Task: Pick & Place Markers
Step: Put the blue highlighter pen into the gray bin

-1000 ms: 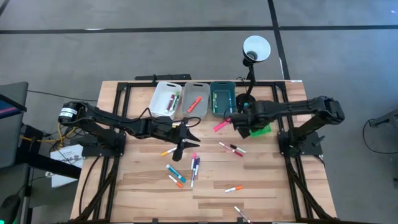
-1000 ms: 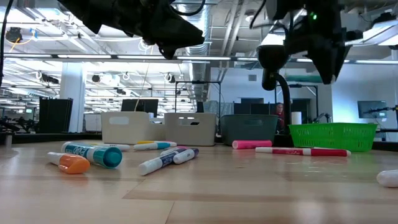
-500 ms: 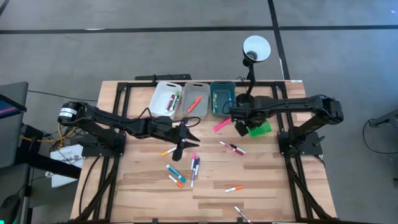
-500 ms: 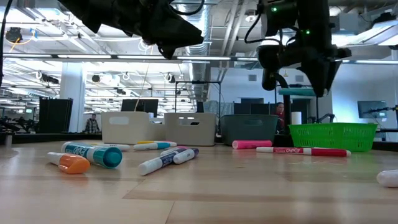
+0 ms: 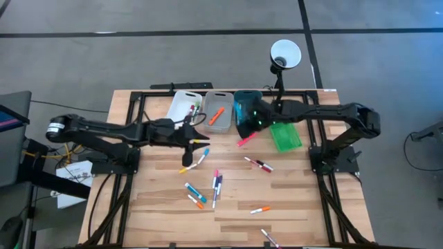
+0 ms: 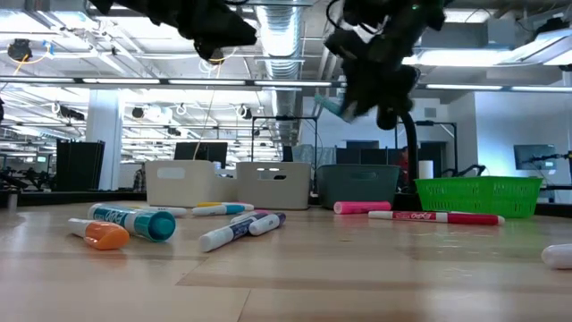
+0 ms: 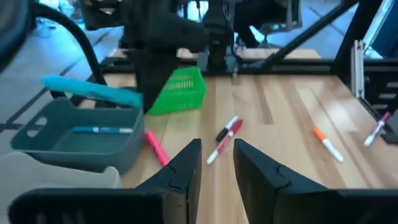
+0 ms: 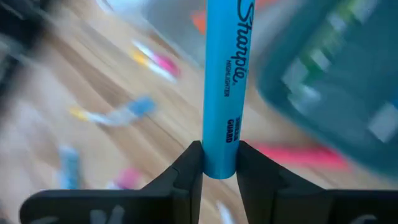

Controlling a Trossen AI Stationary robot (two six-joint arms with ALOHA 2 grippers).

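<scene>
One blue marker [image 8: 224,81] is pinched in my right gripper [image 8: 219,163], which has swung from beside the green basket [image 5: 285,136] to above the teal bin [image 5: 242,105]; release looks next. My left gripper [image 7: 216,163], slightly parted and empty, has pulled back over the tabletop [image 5: 304,200].

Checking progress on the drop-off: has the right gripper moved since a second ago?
Yes. The right gripper, shut on a light blue marker, has swung from beside the green mesh basket to over the teal plastic bin.
</scene>
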